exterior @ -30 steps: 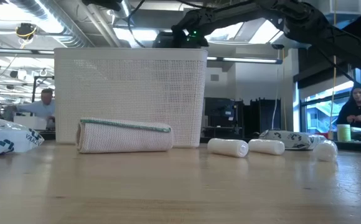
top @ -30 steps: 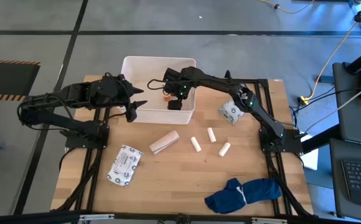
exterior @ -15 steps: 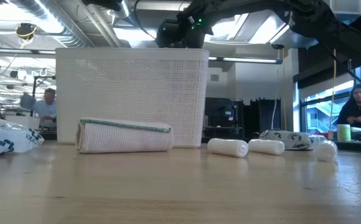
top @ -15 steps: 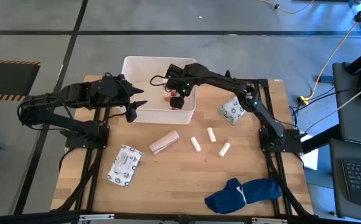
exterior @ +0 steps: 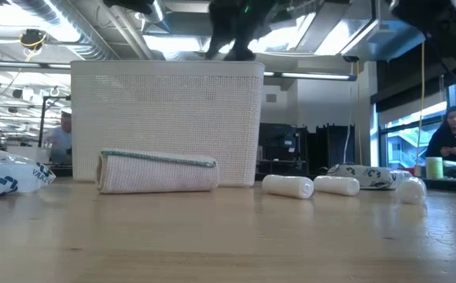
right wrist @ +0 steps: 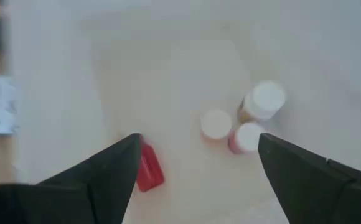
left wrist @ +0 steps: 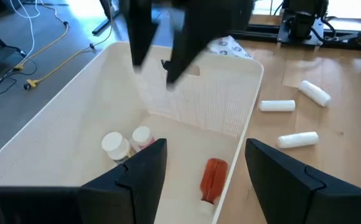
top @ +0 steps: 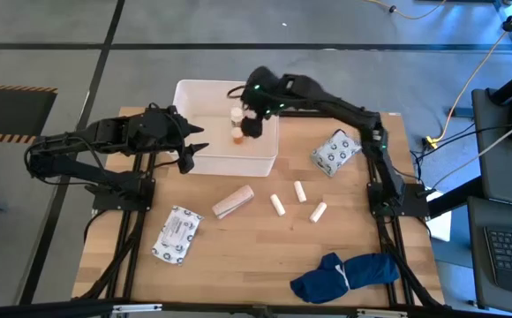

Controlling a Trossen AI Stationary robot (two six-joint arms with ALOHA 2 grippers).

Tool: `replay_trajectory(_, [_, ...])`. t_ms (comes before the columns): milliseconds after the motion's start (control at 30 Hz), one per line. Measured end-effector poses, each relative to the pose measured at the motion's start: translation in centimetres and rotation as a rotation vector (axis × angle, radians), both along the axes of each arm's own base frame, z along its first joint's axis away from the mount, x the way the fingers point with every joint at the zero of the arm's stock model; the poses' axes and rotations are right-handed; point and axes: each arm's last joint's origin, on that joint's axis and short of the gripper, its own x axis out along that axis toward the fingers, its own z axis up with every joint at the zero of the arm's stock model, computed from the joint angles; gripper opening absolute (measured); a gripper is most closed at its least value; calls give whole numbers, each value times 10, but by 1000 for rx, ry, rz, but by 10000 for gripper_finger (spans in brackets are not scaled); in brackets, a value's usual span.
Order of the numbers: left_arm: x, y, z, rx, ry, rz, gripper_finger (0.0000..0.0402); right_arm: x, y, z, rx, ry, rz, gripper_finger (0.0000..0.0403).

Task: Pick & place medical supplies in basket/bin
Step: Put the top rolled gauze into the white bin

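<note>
The white bin (top: 205, 162) stands at the table's far middle. On its floor are three white-capped bottles (right wrist: 248, 137) standing upright and a red bottle (right wrist: 148, 172) lying on its side. My right gripper (right wrist: 199, 140) hangs open and empty above the bin (top: 252, 124). My left gripper (left wrist: 205, 149) waits open at the bin's left near corner (top: 190, 150), touching nothing. On the table lie a tan bandage roll (top: 233, 200), three white cylinders (top: 277, 205), and two printed packets (top: 177, 233) (top: 335, 152).
A dark blue cloth bundle (top: 344, 274) lies near the table's front right corner. The roll (exterior: 159, 171) and the cylinders (exterior: 288, 186) lie in front of the bin's mesh wall (exterior: 165, 118). People sit in the room beyond the table.
My right gripper has risen out of the bin and now hangs above its rim, tipped less steeply downward. Its fingers have stayed open. The bottles on the bin floor lie uncovered below it.
</note>
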Motion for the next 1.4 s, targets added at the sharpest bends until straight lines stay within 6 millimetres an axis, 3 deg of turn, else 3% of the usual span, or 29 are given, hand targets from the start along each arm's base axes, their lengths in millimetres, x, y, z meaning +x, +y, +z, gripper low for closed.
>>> replay_trajectory(167, [-1, 0, -2, -1, 23, 2, 212, -36, 31, 57, 40, -136, -41, 324])
replay_trajectory(267, [-1, 0, -2, -2, 27, 1, 212, -60, 56, 71, 123, -80, -117, 320])
replay_trajectory(400, [-2, 0, -2, -5, 29, -1, 212, -89, 85, 61, 122, 224, -287, 302])
replay_trajectory(567, [-2, 0, -3, -12, 28, -1, 212, -85, 109, 48, 193, 222, -266, 270])
replay_trajectory(667, [-2, -1, -3, -40, 28, -1, 212, -90, 121, 23, 178, 386, -321, 253])
replay_trajectory(800, [-3, -2, -6, -60, 50, -18, 212, -94, 134, -9, 163, 469, -354, 236])
replay_trajectory(967, [-4, -2, -7, -68, 59, -17, 212, -98, 141, -70, 172, 665, -448, 225])
replay_trajectory(1167, [-4, -2, -7, -53, 68, -31, 212, -94, 140, -136, 237, 633, -453, 224])
replay_trajectory(1400, [-4, -2, -7, -50, 70, -33, 212, -102, 132, -184, 271, 575, -507, 223])
